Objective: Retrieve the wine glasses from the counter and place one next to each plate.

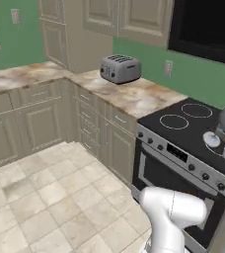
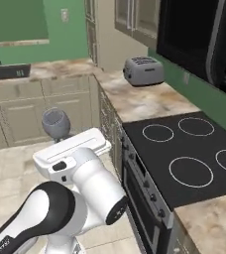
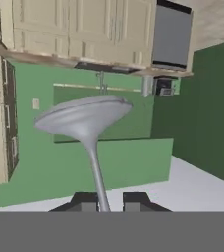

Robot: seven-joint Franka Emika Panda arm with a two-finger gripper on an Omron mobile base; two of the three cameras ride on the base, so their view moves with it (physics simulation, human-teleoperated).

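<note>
I grip one wine glass (image 3: 87,129) by its thin stem, my tool (image 3: 104,201) clenched on it high up, a finger on either side. Holding the stem rather than the bowl keeps the fingers off the round, slippery glass and leaves the foot free to set down flat, I judge. From the right base camera the rounded grey-blue bowl stands up just above my hand, over the tiled floor (image 1: 50,192), well apart from any surface, so the glass is being carried, not yet placed.

The tabletop (image 2: 135,99) of mottled tan stone runs along the far wall over beige cabinets, turns a corner, and meets a black stove (image 2: 189,154) on the right. A grey toaster (image 1: 120,68) sits on it near the green wall. No plate is in sight from here.
</note>
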